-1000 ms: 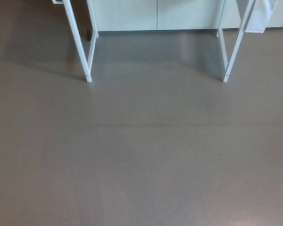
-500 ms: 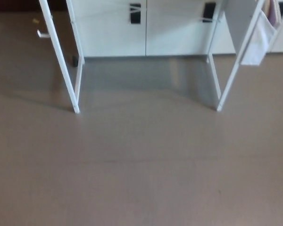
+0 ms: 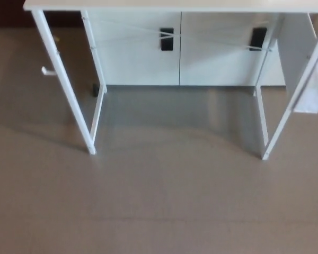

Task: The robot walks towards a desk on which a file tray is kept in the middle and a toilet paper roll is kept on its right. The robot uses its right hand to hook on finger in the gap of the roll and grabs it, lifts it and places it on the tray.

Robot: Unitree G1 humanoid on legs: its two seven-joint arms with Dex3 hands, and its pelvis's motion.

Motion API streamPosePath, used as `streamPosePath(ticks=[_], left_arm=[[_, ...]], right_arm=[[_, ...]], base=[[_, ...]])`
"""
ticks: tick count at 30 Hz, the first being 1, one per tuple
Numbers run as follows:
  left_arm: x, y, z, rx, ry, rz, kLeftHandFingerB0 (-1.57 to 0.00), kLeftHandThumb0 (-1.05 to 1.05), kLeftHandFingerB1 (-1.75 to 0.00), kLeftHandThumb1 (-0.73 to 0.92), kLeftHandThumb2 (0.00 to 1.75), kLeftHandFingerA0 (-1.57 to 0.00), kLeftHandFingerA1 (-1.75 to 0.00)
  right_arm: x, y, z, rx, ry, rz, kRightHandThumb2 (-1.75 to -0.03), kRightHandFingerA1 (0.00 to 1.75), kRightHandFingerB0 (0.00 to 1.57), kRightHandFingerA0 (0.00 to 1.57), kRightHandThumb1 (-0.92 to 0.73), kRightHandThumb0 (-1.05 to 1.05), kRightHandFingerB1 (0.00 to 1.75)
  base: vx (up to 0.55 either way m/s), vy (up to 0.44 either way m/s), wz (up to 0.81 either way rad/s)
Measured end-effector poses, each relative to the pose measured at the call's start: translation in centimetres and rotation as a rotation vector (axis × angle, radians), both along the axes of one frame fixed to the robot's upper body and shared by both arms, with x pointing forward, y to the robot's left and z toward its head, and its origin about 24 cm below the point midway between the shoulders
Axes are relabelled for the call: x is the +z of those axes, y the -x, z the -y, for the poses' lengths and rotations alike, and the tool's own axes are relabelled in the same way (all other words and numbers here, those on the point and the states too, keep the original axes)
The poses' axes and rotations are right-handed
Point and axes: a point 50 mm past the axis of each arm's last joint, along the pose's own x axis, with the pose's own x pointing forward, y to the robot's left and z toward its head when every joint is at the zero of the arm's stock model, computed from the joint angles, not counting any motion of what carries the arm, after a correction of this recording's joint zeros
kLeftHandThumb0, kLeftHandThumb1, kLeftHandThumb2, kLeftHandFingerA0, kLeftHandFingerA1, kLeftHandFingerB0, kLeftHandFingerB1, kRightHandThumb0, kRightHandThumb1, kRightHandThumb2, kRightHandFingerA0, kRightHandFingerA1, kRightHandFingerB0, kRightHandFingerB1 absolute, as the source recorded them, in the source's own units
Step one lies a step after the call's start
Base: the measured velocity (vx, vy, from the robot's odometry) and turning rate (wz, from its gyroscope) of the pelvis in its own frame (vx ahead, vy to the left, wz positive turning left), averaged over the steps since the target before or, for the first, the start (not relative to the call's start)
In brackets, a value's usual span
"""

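White desk (image 3: 69, 90) legs and tabletop (image 3: 164, 5) edge ahead of me, brown floor (image 3: 159, 201) below; neither hand visible, state unknowable.

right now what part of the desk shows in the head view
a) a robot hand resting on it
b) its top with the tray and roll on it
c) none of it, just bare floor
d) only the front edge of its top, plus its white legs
d: only the thin front edge of the desk top shows, with the white legs on the brown floor; no tray, roll or robot hand is in view.
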Motion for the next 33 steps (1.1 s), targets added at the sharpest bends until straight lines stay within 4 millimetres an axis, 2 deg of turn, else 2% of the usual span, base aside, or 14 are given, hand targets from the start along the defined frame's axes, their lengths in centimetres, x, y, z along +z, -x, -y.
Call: streamPosePath(ticks=[4,5,6,8,9,16,19,20,21,23,24,30,32,33], left_arm=[[0.1,-0.3,0.3,-0.027,-0.002,0.005,-0.28,-0.73,-0.35,0.87,0.66,-0.46,-0.80],[0.2,-0.6,0.2,-0.035,-0.006,0.011,-0.27,-0.73,-0.34,0.86,0.66,-0.50,-1.00],[0.4,-0.9,0.1,-0.044,-0.014,0.016,-0.21,-0.74,-0.49,0.69,1.05,-0.53,-0.86],[0.6,-1.1,0.0,-0.047,-0.020,0.018,-0.22,-0.74,-0.50,0.70,1.06,-0.48,-0.78],[0.5,-1.0,0.0,-0.048,-0.021,0.015,-0.27,-0.73,-0.35,0.87,0.66,-0.43,-0.73],[0.5,0.1,0.0,-0.039,-0.023,-0.006,-0.31,-0.72,-0.36,0.85,0.66,-0.47,-0.75],[0.2,-0.1,0.5,-0.030,-0.010,0.006,-0.26,-0.72,-0.36,0.89,0.66,-0.41,-0.65],[0.1,-0.4,0.7,-0.036,-0.004,0.017,-0.25,-0.72,-0.35,0.87,0.66,-0.43,-0.65],[0.1,-0.5,0.7,-0.036,-0.004,0.020,-0.24,-0.71,-0.36,0.87,0.66,-0.42,-0.65],[0.0,-0.2,0.7,-0.021,0.004,0.014,-0.24,-0.72,-0.36,0.88,0.66,-0.46,-0.79],[-0.2,0.0,0.7,-0.011,0.010,0.008,-0.18,-0.77,-0.49,0.73,1.05,-0.48,-0.81],[-0.5,0.6,0.7,0.001,0.016,-0.017,-0.25,-0.72,-0.35,0.88,0.66,-0.45,-0.83],[-0.5,0.7,0.8,-0.004,0.016,-0.023,-0.19,-0.73,-0.49,0.71,1.05,-0.44,-0.75],[-0.5,0.7,0.8,-0.006,0.016,-0.023,-0.25,-0.72,-0.35,0.87,0.66,-0.41,-0.69]], right_arm=[[0.1,0.1,0.0,-0.002,-0.005,0.002,-0.91,0.54,0.00,0.05,-0.39,-0.31,0.50],[0.1,-0.2,0.0,0.005,-0.005,0.009,-0.63,0.49,0.04,0.09,-0.48,-0.51,0.33],[0.1,-0.3,-0.1,0.012,-0.001,0.017,-0.78,0.52,0.01,0.05,-0.29,-0.43,0.45],[-0.1,-0.2,-0.1,0.015,-0.001,0.006,-0.80,0.50,0.01,0.00,-0.31,-0.38,0.46],[-0.2,0.1,-0.1,0.014,-0.001,0.000,-0.58,0.45,0.09,0.07,-0.46,-0.50,0.28],[-0.5,0.5,0.0,0.006,-0.011,-0.012,-0.66,0.49,0.03,0.08,-0.47,-0.55,0.29],[-0.8,0.2,-0.3,0.014,-0.018,-0.009,-0.57,0.47,0.07,0.14,-0.47,-0.45,0.26],[-0.4,-0.1,-0.1,0.019,-0.006,0.000,-0.91,0.52,0.00,0.04,-0.38,-0.32,0.51],[-0.2,-0.3,0.0,0.020,0.001,0.005,-0.55,0.46,0.03,0.11,-0.50,-0.42,0.30],[-0.2,-0.7,0.1,0.021,0.005,0.012,-0.55,0.45,0.04,0.11,-0.49,-0.44,0.30],[-0.2,-0.8,0.1,0.021,0.004,0.014,-0.60,0.41,0.06,0.04,-0.45,-0.42,0.29],[-0.3,-0.7,0.1,0.009,-0.011,0.022,-0.57,0.45,0.07,0.09,-0.48,-0.37,0.25],[-0.4,-0.5,0.1,0.008,-0.011,0.014,-0.70,0.48,0.01,0.06,-0.43,-0.43,0.31],[-0.5,-0.5,0.1,0.009,-0.011,0.008,-0.63,0.40,0.06,0.04,-0.46,-0.42,0.24]], base=[[0.54,0.153,-0.41],[0.49,0.150,-0.35],[0.49,0.146,-0.07],[0.40,0.129,-0.08],[0.40,0.090,0.02],[0.41,-0.017,0.16],[0.53,-0.098,0.14],[0.47,-0.104,0.64],[0.46,-0.112,0.35],[0.34,-0.076,0.18],[0.28,-0.019,0.09],[0.29,0.068,-0.14],[0.29,0.177,-0.18],[0.48,0.115,0.07]])
